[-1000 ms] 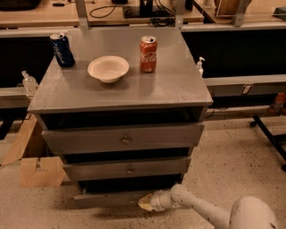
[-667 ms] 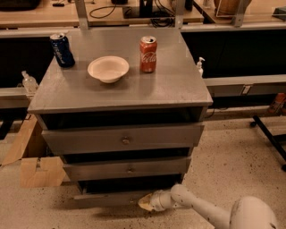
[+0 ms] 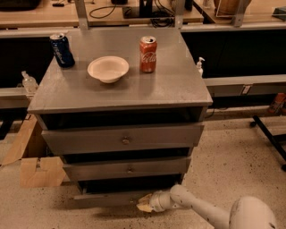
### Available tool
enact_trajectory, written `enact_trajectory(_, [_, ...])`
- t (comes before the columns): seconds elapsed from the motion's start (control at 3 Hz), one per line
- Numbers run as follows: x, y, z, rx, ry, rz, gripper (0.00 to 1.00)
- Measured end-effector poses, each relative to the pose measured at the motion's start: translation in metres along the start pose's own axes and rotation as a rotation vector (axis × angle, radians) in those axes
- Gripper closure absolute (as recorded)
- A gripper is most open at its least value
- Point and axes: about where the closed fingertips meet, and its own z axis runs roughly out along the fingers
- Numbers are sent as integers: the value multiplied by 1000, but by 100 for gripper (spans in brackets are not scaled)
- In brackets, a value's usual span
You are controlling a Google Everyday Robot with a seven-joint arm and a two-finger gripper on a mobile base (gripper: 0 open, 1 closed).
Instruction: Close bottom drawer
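Pale speckled floor underfoot, with flattened cardboard lying at the left. Long wooden workbenches run across the back, dark underneath, cables on top. The hand sits low at the foot of the grey cabinet.

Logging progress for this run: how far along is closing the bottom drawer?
Done: the gripper is down at the front panel of the bottom drawer, right of its centre. In hand: it looks set against that panel to push. Left: the drawer looks partly out, a dark gap showing above its front, so it needs pushing fully in.
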Motion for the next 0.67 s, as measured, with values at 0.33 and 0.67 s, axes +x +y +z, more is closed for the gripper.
enact_trajectory(0.33, [0, 2, 2, -3, 0, 0, 6])
enact_trajectory(0.67, [1, 4, 2, -5, 0, 0, 0])
